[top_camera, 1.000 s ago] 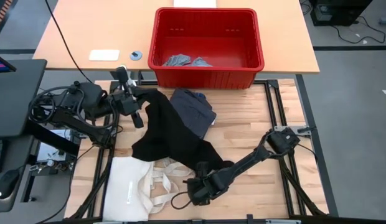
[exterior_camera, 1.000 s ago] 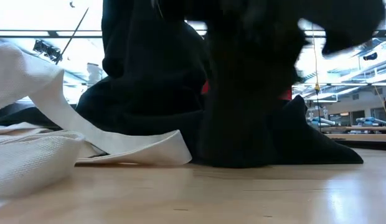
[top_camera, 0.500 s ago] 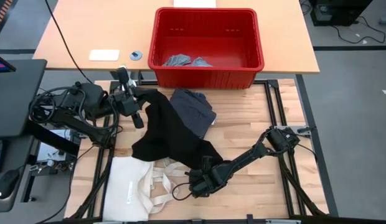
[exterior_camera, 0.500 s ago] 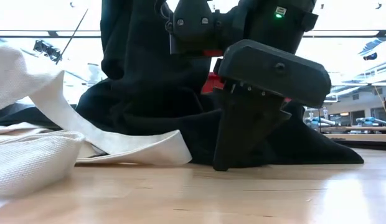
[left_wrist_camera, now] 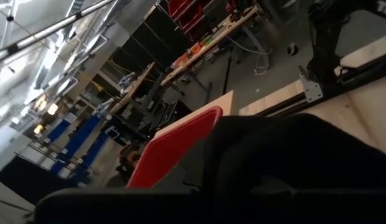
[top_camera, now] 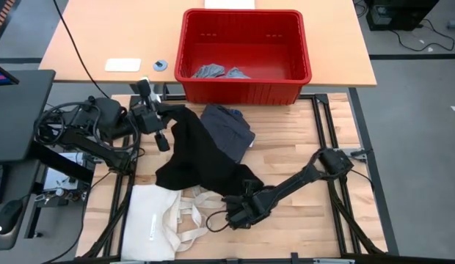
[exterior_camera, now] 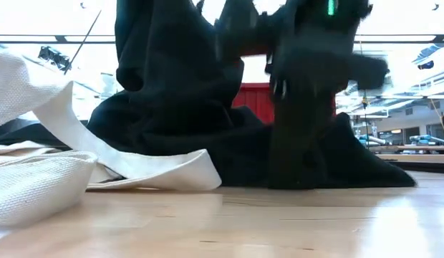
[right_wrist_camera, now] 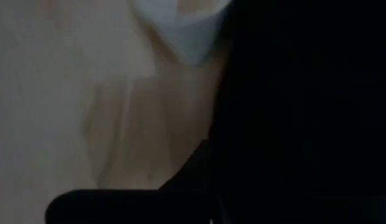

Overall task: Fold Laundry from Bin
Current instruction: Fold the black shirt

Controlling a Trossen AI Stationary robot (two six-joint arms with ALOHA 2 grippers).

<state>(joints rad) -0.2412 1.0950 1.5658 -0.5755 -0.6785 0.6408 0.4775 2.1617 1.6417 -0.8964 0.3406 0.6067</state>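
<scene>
A large black piece of laundry (top_camera: 202, 158) slopes from my left gripper (top_camera: 157, 122), raised at the table's far left, down to the tabletop, where its lower part lies bunched (exterior_camera: 172, 107). My right gripper (top_camera: 237, 213) points steeply down at the black piece's near edge (exterior_camera: 290, 175) and is shut. A dark grey piece (top_camera: 229, 129) lies on the table just near of the red bin (top_camera: 246, 81). Light grey pieces (top_camera: 213, 72) lie on the bin's floor. My left gripper holds the black piece by its upper end (left_wrist_camera: 292, 155), coming at it about level. The cloth hangs slack below the fingers and its lower part rests on the table. My right gripper is shut at the black piece's near edge (top_camera: 248, 196), from above and slanting. Its own body hides the place of contact. That edge lies on the table.
A cream tote bag (top_camera: 165, 216) lies at the near left, its long straps (exterior_camera: 136, 165) reaching under the black piece's edge close to my right gripper. Bare wood lies to the right of the black piece. A white card (top_camera: 122, 64) lies on the far desk.
My right gripper has moved a little toward the table's far edge, up to the black piece's near edge, has rolled somewhat, and has shut. The black piece and my left gripper have stayed as they were.
</scene>
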